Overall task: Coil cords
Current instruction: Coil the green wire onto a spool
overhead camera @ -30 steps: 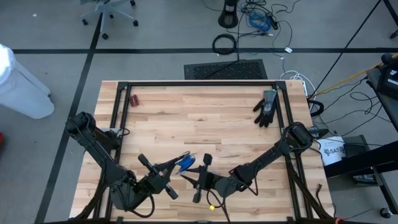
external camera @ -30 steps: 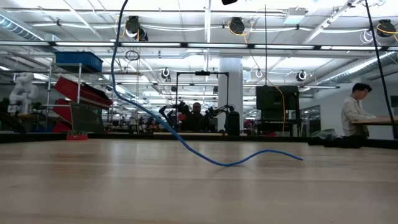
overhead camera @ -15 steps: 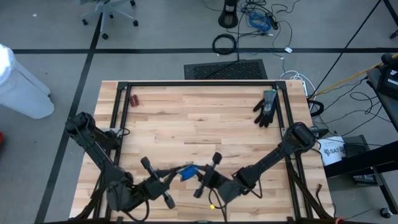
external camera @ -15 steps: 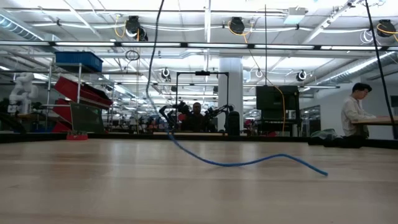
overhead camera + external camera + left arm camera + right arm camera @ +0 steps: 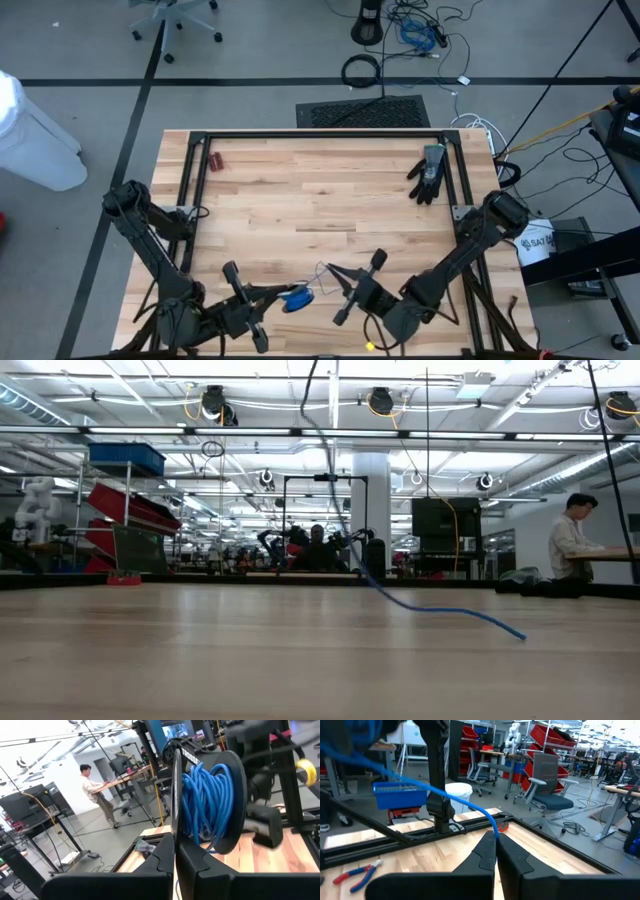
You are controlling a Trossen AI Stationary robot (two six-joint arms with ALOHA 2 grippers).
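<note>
The cord is blue. Most of it is wound on a black reel, which my left gripper holds shut near the table's front edge. A loose strand runs from the reel to my right gripper, which is shut on it just to the right. In the low view the rest of the cord drops from above, and its free end lies on the wood. My left gripper pinches the rim of the reel's black side disc between its two fingers. They come level from the table's left. The reel stands on edge, clear of the table. My right gripper pinches a single strand of the cord between its two fingers, coming level from the table's right. From there the strand runs clear of the table toward the reel.
A black glove lies at the far right of the table. A small red tool lies at the far left. Red-handled pliers lie on the wood beside the black frame rails that border the table.
The left gripper has moved toward the table's near edge, the right one toward the right edge and upward. The reel has gone along with the left gripper. The hanging cord has swung sideways, its slack loop on the table has drawn out, and the free end has slid along the wood.
</note>
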